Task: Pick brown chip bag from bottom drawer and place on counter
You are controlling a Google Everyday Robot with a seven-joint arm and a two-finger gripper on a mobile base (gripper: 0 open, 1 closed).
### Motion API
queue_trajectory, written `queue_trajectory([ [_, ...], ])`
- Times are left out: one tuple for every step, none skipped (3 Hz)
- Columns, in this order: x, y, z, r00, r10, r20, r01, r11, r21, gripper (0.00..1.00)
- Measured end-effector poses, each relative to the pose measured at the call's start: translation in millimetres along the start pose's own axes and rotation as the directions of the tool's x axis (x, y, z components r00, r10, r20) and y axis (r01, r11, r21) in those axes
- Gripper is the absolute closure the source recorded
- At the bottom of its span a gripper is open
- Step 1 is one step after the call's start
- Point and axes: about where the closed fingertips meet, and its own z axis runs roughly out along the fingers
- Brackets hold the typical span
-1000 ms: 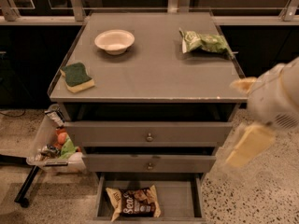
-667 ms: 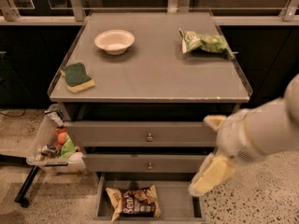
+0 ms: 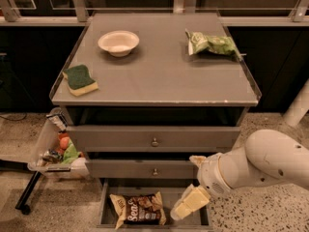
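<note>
The brown chip bag (image 3: 139, 209) lies flat in the left half of the open bottom drawer (image 3: 104, 210). My gripper (image 3: 192, 182) hangs on a white arm coming in from the right, in front of the drawer's right half. It is just right of the bag and not touching it. Its cream fingers stand apart, the lower fingertip (image 3: 186, 206) above the drawer's bare right side, and nothing is held. The grey counter (image 3: 159, 76) tops the cabinet above.
On the counter are a white bowl (image 3: 119, 42), a green chip bag (image 3: 211, 43) and a green-and-yellow sponge (image 3: 79, 79). The two knobbed drawers (image 3: 154, 138) are shut. A clear bin (image 3: 54, 151) of items hangs at the cabinet's left. A white post (image 3: 299, 105) stands right.
My arm has swung down and to the left, from beside the counter's right edge to just above the right side of the bottom drawer. The bag has not moved.
</note>
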Motion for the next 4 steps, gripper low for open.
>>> queue_trajectory([
  [0, 0, 0, 1.0, 0.0, 0.0, 0.0, 1.0, 0.0, 0.0],
  [35, 4, 38, 0.995, 0.097, -0.008, -0.097, 0.9951, -0.019, 0.0],
  [87, -3, 97, 0.982, 0.187, 0.032, -0.186, 0.982, -0.03, 0.0],
  [106, -38, 148, 0.978, 0.184, 0.103, -0.182, 0.983, -0.022, 0.0],
])
